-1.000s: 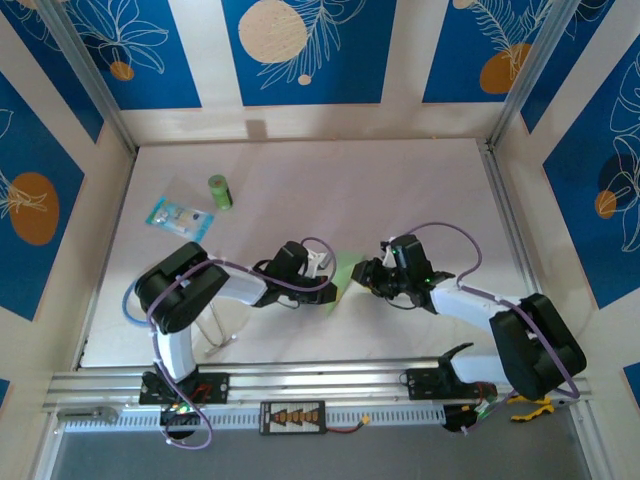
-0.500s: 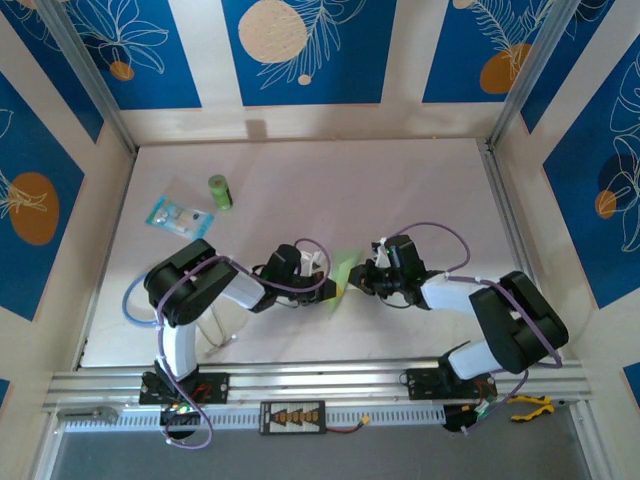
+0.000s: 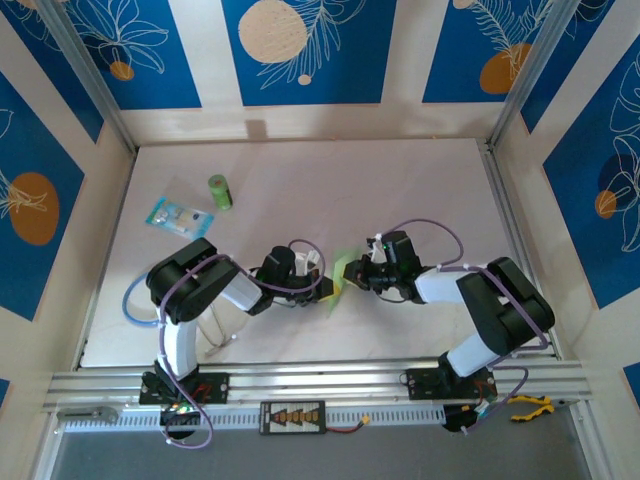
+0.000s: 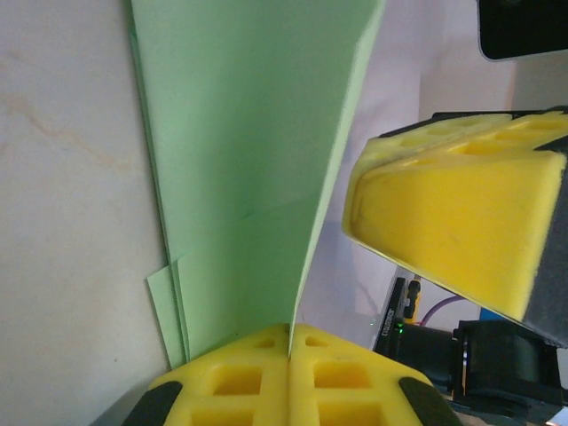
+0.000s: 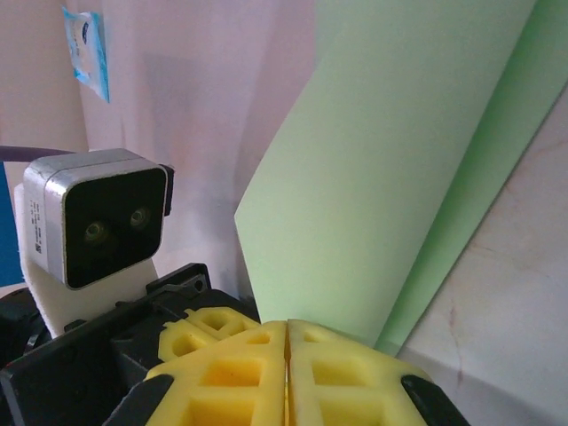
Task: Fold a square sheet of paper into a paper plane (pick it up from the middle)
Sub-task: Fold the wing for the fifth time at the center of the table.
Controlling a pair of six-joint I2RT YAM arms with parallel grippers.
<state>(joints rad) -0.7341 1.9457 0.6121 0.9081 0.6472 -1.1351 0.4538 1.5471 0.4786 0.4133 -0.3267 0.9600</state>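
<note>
Centrally, over the pale tabletop (image 3: 420,190): one sheet of paper (image 3: 340,272), pale green, folded into several layers, held between the two arms. Whether it touches the surface cannot be told.

Left pincer (image 3: 325,289): fully closed on the sheet. The left wrist view shows its yellow pads (image 4: 240,382) meeting with the paper clamped in the seam. Just above the pads are stepped layer edges and a faint slanted crease.

Right pincer (image 3: 354,274): also fully closed on the sheet, from the opposite side. The right wrist view shows its yellow pads (image 5: 346,382) pressed together, with the green panel rising from the seam and leaning right. The two pincers sit just beside each other, with the paper between them.

Small green cylinder (image 3: 219,192): upright at the far left of the tabletop, well apart from the sheet.

Clear blue-printed packet (image 3: 180,213): lying flat just beside the cylinder, on its near-left side.
</note>
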